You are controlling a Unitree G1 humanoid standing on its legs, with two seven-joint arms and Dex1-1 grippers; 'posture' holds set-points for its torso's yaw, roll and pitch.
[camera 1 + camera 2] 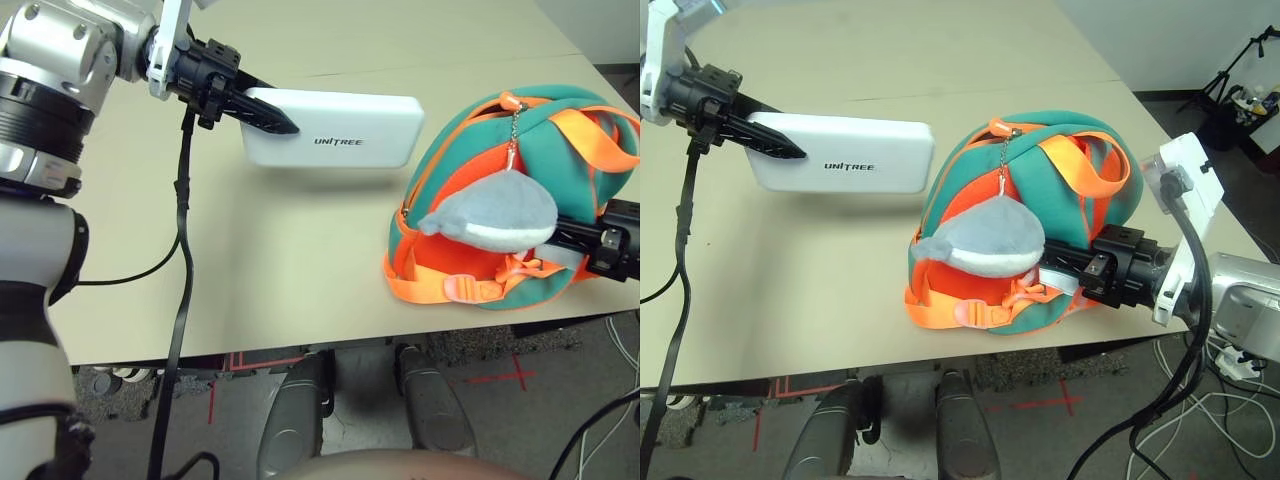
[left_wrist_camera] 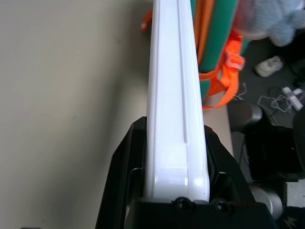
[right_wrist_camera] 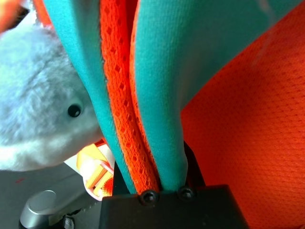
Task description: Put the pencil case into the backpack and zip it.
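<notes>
My left hand (image 1: 262, 113) clamps the left end of the pencil case (image 1: 335, 128), held edge-on beside the backpack (image 1: 1040, 190) on the tabletop (image 1: 280, 270). My right hand (image 1: 1060, 262) pinches the backpack's teal-and-orange fabric. Gripped only at one end, the case could pivot or snag the opening's edge.

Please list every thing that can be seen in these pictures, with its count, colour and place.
pencil case: one, white, held at its end by the left tool, above the table, left of the backpack.
backpack: one, teal and orange, at the table's near right edge.
plush shark charm: one, grey, hanging on a chain at the backpack's front.
table: one, beige.
left tool: black, shut on the pencil case.
right tool: black, shut on the backpack's fabric.
</notes>
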